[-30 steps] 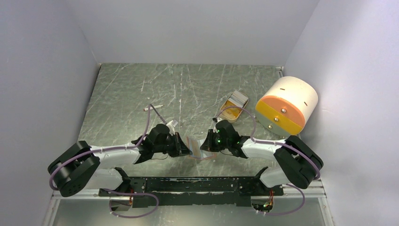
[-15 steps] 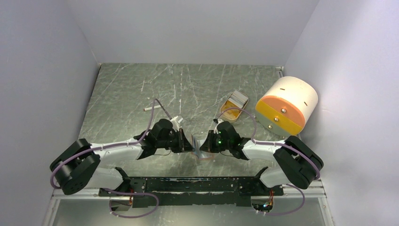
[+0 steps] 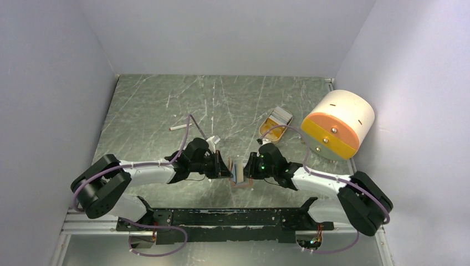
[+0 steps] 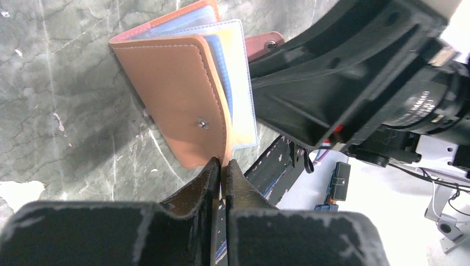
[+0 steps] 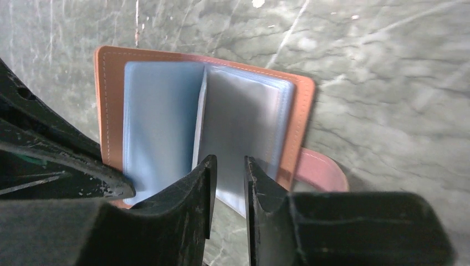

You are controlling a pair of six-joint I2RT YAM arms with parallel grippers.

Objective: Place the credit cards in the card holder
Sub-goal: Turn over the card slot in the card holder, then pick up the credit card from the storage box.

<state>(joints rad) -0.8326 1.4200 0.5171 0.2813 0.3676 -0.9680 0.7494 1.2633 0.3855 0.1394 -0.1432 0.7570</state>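
reddish-brown card holder (image 3: 239, 173) spread open at near middle of green marbled table (image 3: 166, 100), between both arms. left gripper (image 4: 221, 169) pinched tight on edge of leather cover. right gripper (image 5: 228, 183) jaws slightly apart at lower edge of clear inner sleeves; cannot tell if touching. credit cards (image 3: 280, 116) stacked well apart, farther back, near cream-and-orange cylinder (image 3: 338, 123).

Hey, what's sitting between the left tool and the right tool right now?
The open card holder, clearest in the wrist views. The left tool pinches its leather cover's edge, and the right tool faces its clear sleeves.
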